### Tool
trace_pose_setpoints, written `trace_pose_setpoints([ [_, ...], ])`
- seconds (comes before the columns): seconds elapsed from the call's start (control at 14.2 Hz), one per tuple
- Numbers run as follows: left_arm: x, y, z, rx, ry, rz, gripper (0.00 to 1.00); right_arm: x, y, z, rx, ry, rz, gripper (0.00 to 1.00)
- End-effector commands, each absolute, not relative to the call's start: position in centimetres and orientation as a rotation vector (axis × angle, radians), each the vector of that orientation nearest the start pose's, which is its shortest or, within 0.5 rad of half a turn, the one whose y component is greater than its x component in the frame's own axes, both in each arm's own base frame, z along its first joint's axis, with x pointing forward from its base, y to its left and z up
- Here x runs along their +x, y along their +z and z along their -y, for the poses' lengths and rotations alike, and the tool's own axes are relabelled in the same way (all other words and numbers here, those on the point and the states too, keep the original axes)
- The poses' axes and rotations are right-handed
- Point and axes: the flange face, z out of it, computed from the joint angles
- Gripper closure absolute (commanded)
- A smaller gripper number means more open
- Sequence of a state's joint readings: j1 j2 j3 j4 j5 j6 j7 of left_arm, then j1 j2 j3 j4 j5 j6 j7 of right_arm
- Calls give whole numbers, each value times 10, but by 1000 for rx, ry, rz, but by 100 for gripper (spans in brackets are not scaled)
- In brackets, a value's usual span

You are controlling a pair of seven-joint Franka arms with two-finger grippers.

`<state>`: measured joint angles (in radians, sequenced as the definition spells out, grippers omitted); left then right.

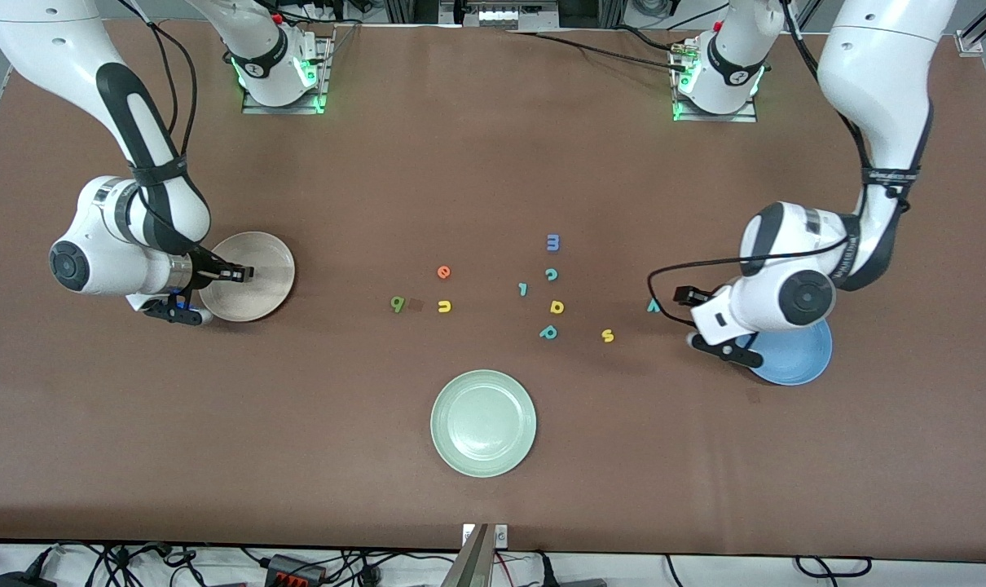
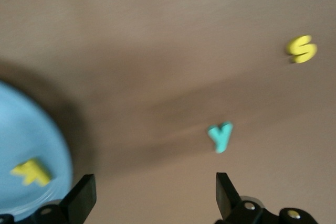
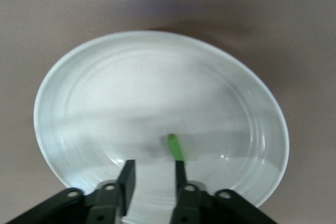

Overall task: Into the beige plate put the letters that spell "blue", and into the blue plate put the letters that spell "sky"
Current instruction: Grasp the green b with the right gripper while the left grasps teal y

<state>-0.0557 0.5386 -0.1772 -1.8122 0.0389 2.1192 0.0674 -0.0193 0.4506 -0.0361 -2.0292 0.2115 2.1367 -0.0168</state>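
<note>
Blue plate (image 1: 803,367), at the left arm's end, holds the k (image 2: 31,172). The left gripper (image 1: 703,323) hangs over the table at its rim, fingers spread wide and empty. On the front view's clock face, the y (image 1: 653,306) lies just beside that gripper at ten o'clock. The s (image 1: 608,335) is at eight o'clock from the y, so the left arm is far nearer to both. The beige plate (image 1: 257,306) sits farther from the camera. Over it the right gripper (image 1: 244,273) points toward three o'clock, jaws narrowly parted. The l (image 3: 176,146) lies in the plate by one fingertip, seemingly let go.
</note>
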Motion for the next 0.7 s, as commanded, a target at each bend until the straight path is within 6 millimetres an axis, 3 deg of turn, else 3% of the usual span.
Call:
trace_pose_setpoints([
  [0.0,589,207,161,-3119,284,-457,0,583,233,-18,-2951,421,-156,0],
  [0.14,581,196,167,-3124,254,-464,0,599,248,-62,-2971,354,-47,0],
  [0.35,569,182,189,-3124,237,-459,0,619,251,-118,-3020,299,142,0],
  [0.56,568,178,189,-3127,239,-435,0,615,245,-176,-3068,300,229,0],
  [0.63,567,173,191,-3129,238,-437,7,609,241,-197,-3086,307,205,0],
])
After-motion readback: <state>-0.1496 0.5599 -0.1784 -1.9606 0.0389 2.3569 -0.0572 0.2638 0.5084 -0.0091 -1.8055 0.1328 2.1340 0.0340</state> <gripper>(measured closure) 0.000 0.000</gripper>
